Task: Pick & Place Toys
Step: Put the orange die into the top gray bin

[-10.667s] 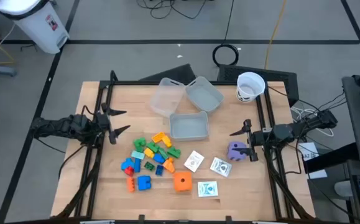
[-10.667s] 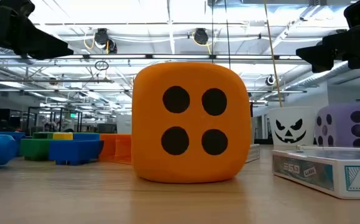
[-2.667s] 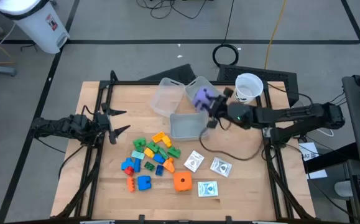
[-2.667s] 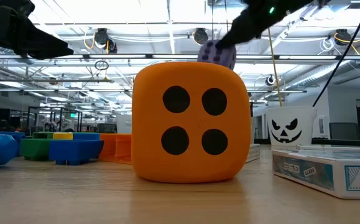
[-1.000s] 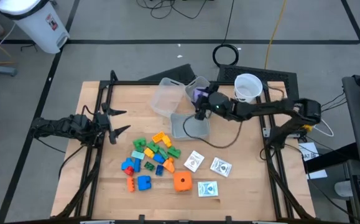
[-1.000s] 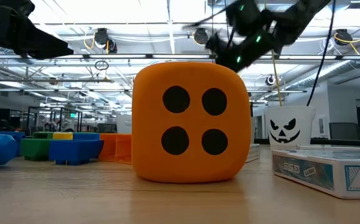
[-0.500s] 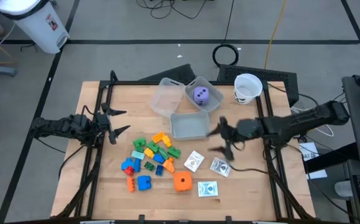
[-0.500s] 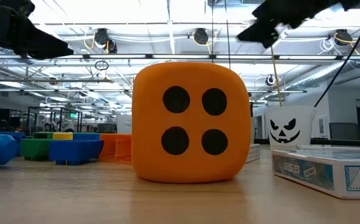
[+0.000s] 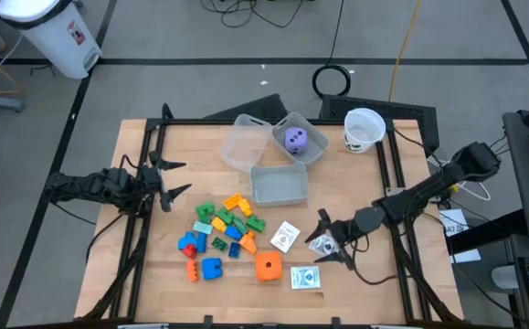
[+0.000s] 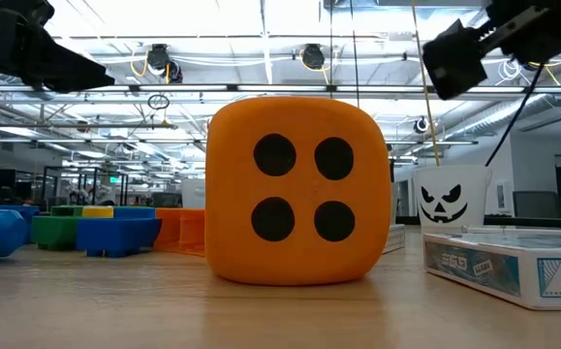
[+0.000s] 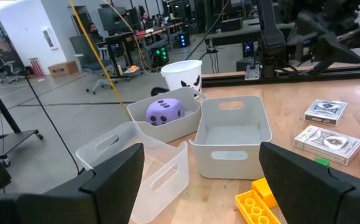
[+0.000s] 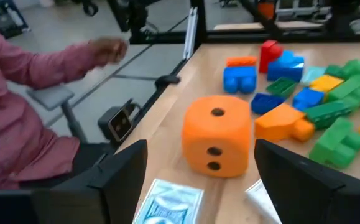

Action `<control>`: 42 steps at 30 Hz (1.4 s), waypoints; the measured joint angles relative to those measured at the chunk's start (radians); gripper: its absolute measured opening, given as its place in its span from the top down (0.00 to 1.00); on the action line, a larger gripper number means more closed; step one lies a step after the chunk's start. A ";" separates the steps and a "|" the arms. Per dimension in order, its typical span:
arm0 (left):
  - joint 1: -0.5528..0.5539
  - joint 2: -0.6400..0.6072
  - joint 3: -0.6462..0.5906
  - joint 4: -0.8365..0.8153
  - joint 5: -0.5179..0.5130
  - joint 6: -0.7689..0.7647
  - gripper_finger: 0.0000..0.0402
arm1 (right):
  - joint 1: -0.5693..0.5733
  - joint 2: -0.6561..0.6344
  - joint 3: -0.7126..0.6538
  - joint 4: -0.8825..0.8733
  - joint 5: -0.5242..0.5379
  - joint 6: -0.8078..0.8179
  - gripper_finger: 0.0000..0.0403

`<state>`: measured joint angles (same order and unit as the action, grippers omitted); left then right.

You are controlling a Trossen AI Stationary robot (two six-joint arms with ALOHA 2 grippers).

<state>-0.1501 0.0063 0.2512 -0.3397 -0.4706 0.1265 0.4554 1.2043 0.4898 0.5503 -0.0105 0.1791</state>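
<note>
Right gripper (image 9: 330,240), fingers spread and empty, hovers over the white cards (image 9: 323,245) at five o'clock. Orange die (image 9: 267,266) sits just beside; purple die (image 9: 294,139) rests binned at twelve. Descending askew could scatter cards.

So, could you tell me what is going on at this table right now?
The robot is sorting toys into clear bins. The purple die already sits in one bin at the far side of the table. The right claw is open and empty, high over the white cards near the orange die. The left claw waits open at the table's left edge, beside the untouched pile of blocks.
</note>
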 joint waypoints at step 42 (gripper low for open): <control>-0.165 0.846 0.040 1.005 0.324 -0.292 0.19 | 0.009 -0.373 0.001 -0.175 0.014 -0.147 0.39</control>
<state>-0.3155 0.8525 0.2910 0.6655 -0.1462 -0.1657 0.4641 0.8310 0.4904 0.3754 0.0036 0.0322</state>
